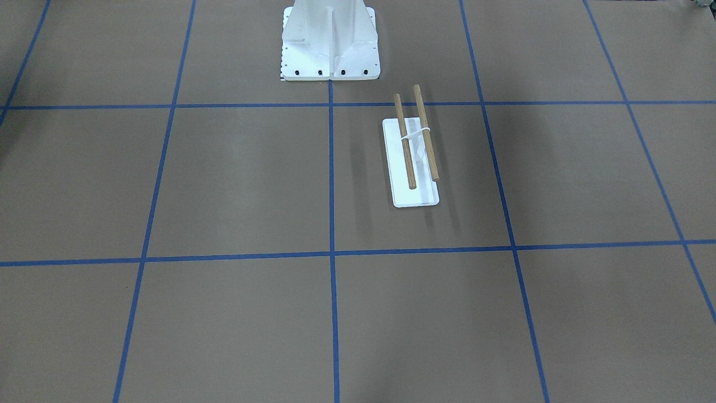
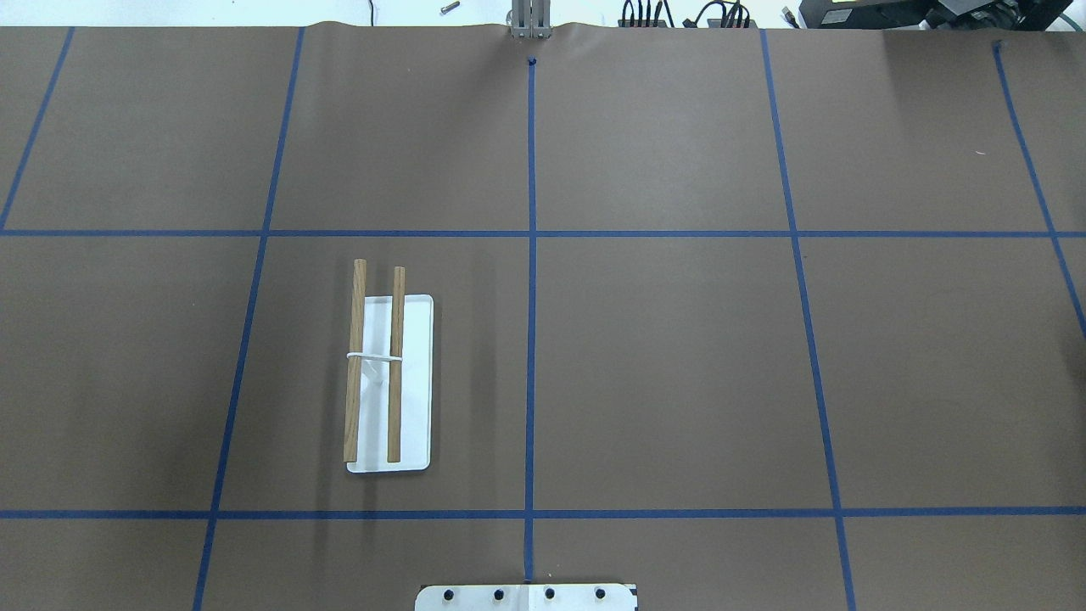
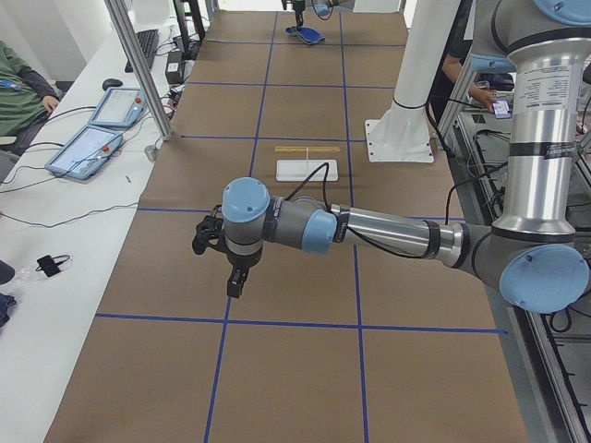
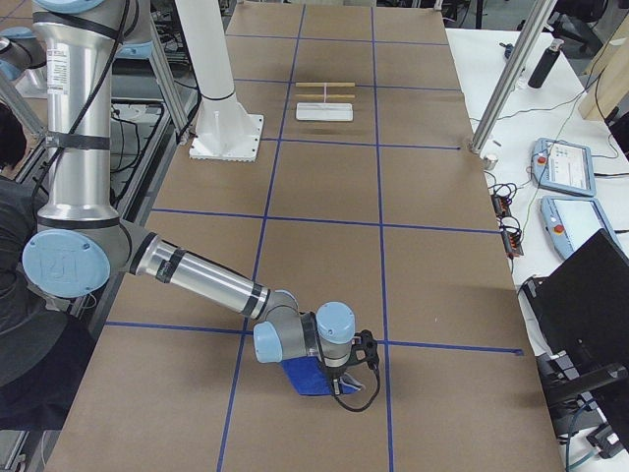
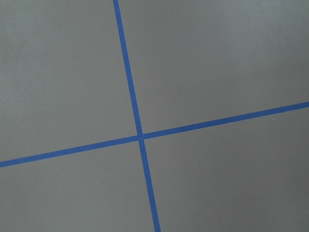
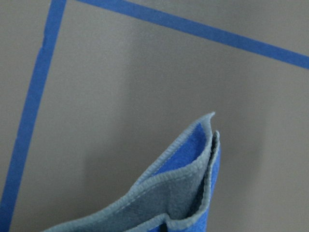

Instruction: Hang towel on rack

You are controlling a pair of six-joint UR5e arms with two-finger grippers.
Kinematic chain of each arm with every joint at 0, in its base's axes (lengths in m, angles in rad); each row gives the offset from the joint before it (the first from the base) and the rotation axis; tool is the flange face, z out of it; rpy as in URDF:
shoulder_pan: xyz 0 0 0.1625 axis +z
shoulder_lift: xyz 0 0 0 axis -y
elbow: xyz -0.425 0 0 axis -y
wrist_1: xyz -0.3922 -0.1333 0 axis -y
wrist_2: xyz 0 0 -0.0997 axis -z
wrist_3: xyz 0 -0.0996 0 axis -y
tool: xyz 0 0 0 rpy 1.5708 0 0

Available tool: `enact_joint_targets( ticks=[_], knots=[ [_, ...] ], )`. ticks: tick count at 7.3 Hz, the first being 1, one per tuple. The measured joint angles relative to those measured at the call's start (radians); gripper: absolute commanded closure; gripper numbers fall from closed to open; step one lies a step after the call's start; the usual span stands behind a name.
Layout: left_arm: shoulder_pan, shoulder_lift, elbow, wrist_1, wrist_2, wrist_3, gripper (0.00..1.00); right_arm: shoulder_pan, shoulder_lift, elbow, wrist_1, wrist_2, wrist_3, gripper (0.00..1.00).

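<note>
- Towel (image 4: pixel 301 380) location: it is at the far right end of the table (image 4: pixel 324 246), directly under the right claw (image 4: pixel 334 382), bunched into a blue wedge. The right wrist camera shows folded layers, blue face and grey underside, with one stitched corner standing out above the table.
- Right claw state: it is narrow and closing on the cloth. I cannot tell whether the towel touches the table.
- Left claw (image 3: pixel 236 281): it hangs over bare table near a tape crossing (image 5: pixel 140 136), with nothing beside it. Its opening cannot be told.
- Rack (image 2: pixel 373 365) location: a white base (image 2: pixel 417 382) carrying two wooden rods (image 2: pixel 396 365) side by side, on the robot's left half, well apart from the towel.
- Step in hand, as I judge it: secure the towel and raise it for the carry across.
- Grip one edge only, not the whole bundle, so the cloth can drop open under its own weight.
- Lift until the lowest corner is free of the table before moving sideways; a dragged cloth is likely to fold over itself.
- Approach the rods from above and crosswise, high enough for the hanging part to pass over the nearer rod.
- Risk: the rack looks light, so a pull on a rod could shift or tip it.
</note>
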Motion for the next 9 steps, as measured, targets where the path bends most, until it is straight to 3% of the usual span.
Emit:
enact_joint_targets(
  ticks=[3,5,9],
  knots=[
    [0.0,-0.001,-0.001,0.0,0.0,0.0,0.02,0.007,0.01,0.036,-0.011,0.045,-0.006,1.0],
    [0.002,-0.004,-0.005,-0.001,0.0,0.0,0.02,0.044,0.034,0.103,-0.086,0.121,-0.004,1.0],
    [0.014,-0.042,-0.007,0.0,-0.031,0.004,0.02,0.026,0.201,0.43,-0.56,0.172,0.091,1.0]
  ],
)
